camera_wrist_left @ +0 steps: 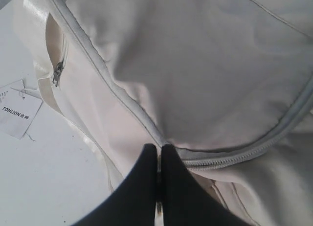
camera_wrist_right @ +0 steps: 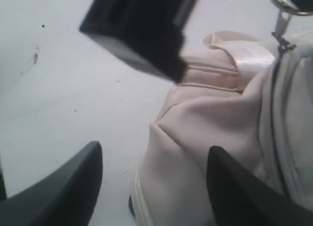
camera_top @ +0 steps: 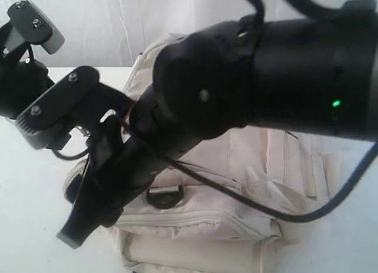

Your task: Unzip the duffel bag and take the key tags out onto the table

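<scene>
In the exterior view the duffel bag [camera_top: 248, 158] lies on the white table [camera_top: 23, 226], cream and rumpled, with a metal D-ring [camera_top: 165, 196] on its near side. The black right arm [camera_top: 266, 66] reaches across above the bag and slopes down past its left end, where one dark finger points at the tabletop beside the bag. From here I cannot tell how its claw stands. The left arm [camera_top: 20, 78] sits off the bag's left end, above the table. In the left wrist view the left gripper [camera_wrist_left: 159, 152] has its two black fingers pressed together right at the end of the bag's main zipper [camera_wrist_left: 230, 158], whose teeth are meshed. A thin strip of metal, the zipper pull [camera_wrist_left: 157, 206], is pinched between them. A zipped side pocket on the bag shows its own small pull [camera_wrist_left: 57, 74]. A white paper label [camera_wrist_left: 18, 113] printed TONLION lies flat on the table just beside the bag. In the right wrist view the right gripper [camera_wrist_right: 154, 148] has its fingers spread wide with nothing between them. One finger is over bare table and the other over the bag's end panel. A blocky black part [camera_wrist_right: 137, 30] hangs above the table near the bag's end.
</scene>
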